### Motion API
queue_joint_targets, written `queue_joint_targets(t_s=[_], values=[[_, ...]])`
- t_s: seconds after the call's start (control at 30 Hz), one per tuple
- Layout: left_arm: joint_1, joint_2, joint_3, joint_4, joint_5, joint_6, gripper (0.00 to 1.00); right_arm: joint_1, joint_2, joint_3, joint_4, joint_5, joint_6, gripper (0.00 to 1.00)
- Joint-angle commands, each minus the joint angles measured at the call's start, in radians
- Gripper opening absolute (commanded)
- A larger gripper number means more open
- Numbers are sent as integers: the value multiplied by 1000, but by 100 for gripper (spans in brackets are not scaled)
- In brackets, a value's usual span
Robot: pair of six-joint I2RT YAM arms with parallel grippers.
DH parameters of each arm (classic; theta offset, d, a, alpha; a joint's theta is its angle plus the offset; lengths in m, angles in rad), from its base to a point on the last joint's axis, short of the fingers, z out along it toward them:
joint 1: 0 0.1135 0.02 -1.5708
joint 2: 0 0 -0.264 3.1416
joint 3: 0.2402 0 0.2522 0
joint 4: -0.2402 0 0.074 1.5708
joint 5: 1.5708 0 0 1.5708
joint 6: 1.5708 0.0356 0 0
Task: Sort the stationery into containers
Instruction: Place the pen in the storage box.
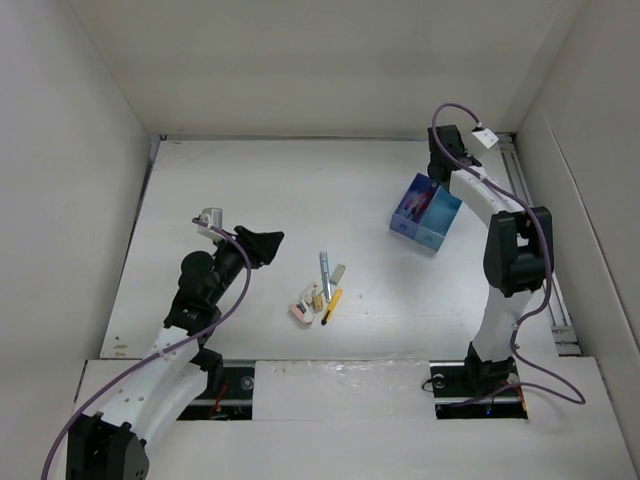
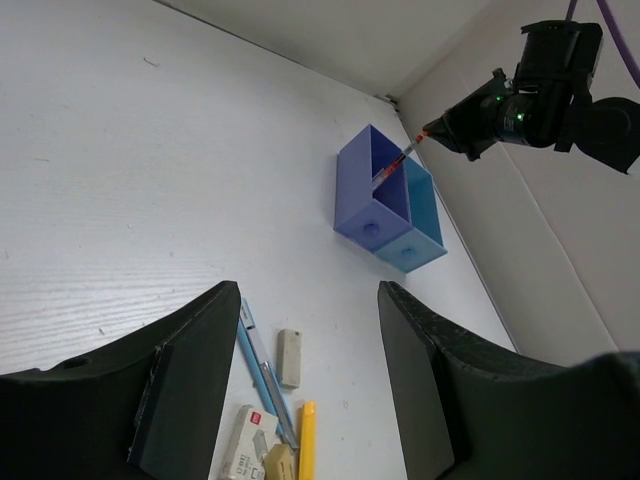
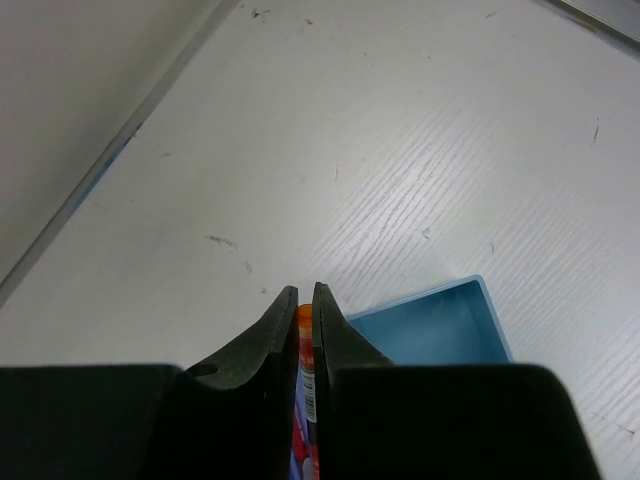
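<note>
Left wrist view — red pen (image 2: 403, 157) pokes into the box (image 2: 352, 205) — purple compartment.

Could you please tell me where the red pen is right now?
The red pen is clamped in the right gripper, far right in the top view, angled down with its tip at the purple compartment of the box.

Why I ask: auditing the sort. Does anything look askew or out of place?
Nothing spilled. The box sits askew to the table edges; the red pen slants into its purple compartment, held by the right gripper.
</note>
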Motion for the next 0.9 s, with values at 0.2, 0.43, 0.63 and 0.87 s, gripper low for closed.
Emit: queue_joint_targets(t_s=[0.2,0.43,0.63,0.87], values=[[-3,11,16,36,0,5,54,40,35,81,0,50,-19,0],[-3,11,16,36,0,5,54,80,35,51,9,50,-19,15],[-3,11,16,46,11,5,54,101,-54,11,9,60,-10,46],[-3,11,16,46,11,5,54,196,-190,-83,32,14,-10,50]])
